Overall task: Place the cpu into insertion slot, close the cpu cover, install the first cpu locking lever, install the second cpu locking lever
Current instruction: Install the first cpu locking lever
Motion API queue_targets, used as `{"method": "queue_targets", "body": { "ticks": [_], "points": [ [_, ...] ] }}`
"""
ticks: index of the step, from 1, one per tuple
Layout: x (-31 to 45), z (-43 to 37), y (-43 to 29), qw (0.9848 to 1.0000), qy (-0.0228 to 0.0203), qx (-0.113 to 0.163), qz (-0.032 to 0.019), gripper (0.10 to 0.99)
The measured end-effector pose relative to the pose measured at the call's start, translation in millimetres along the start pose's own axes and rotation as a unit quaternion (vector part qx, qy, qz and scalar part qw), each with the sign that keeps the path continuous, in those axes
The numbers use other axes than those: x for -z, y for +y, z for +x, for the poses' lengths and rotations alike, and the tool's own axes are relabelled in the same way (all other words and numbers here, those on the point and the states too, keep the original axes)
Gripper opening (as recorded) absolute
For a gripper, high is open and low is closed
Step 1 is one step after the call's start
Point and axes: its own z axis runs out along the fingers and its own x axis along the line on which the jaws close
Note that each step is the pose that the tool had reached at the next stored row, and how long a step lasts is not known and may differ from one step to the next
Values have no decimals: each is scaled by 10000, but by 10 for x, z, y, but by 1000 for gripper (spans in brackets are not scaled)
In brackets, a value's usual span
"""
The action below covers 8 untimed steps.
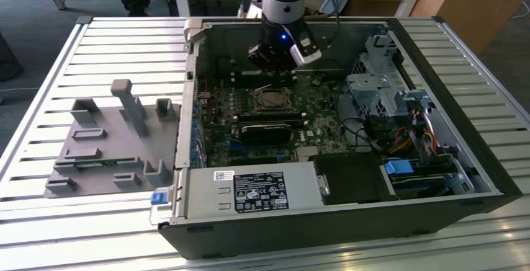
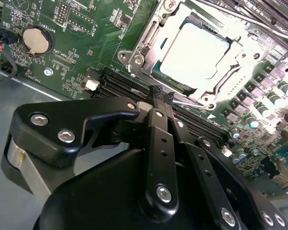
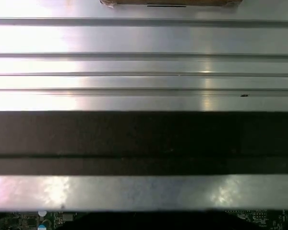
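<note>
Now hand (image 2: 162,96) pinched closed, holding nothing, just beside cpu cover (image 2: 149,43), cpu (image 2: 194,50) seated.

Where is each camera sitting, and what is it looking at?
Exterior view: off the arm, high up, looking down into the open computer case; the arm's gripper hangs above the insertion slot.
Second wrist view: rides on the arm, looking past the shut gripper at the cpu under the cpu cover.
First wrist view: rides on the arm, facing the slatted metal table.
Shared: exterior and second wrist views both show gripper and socket.
</note>
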Motion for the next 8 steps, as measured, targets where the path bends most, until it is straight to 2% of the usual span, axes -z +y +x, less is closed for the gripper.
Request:
{"method": "queue_targets", "body": {
  "ticks": [8],
  "points": [
    [-41,-26,0,10000,0,0,0,106]
  ]
}}
